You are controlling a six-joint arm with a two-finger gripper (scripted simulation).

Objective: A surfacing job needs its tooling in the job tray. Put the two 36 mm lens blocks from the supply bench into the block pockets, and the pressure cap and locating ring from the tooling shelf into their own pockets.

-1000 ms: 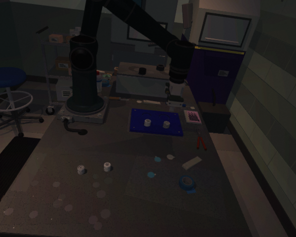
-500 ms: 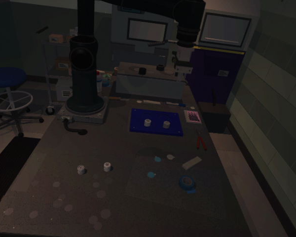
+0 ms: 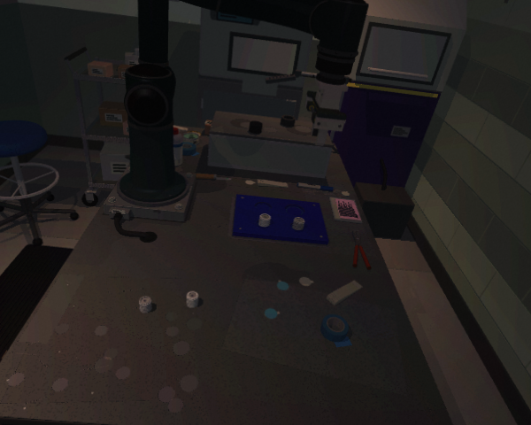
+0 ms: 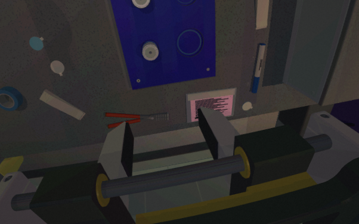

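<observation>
Two pale lens blocks [image 3: 264, 220] [image 3: 298, 223] sit side by side in the near pockets of the blue job tray [image 3: 279, 218], and its two far pockets hold nothing. Two more pale blocks [image 3: 145, 304] [image 3: 192, 299] stand apart on the near left of the bench. On the raised shelf behind the tray stand two black parts, one taller [image 3: 255, 126] and one ring-like [image 3: 288, 121]. My gripper [image 3: 325, 130] [image 4: 165, 131] hangs open and empty over the shelf's right end, to the right of the ring-like part.
The shelf's right edge and a dark purple cabinet [image 3: 387, 132] flank the gripper. On the bench lie red pliers [image 3: 361, 256], a pink card [image 3: 345, 209], a blue marker [image 4: 257, 68], a blue tape roll [image 3: 335, 326], a pale bar [image 3: 343, 292] and several small discs.
</observation>
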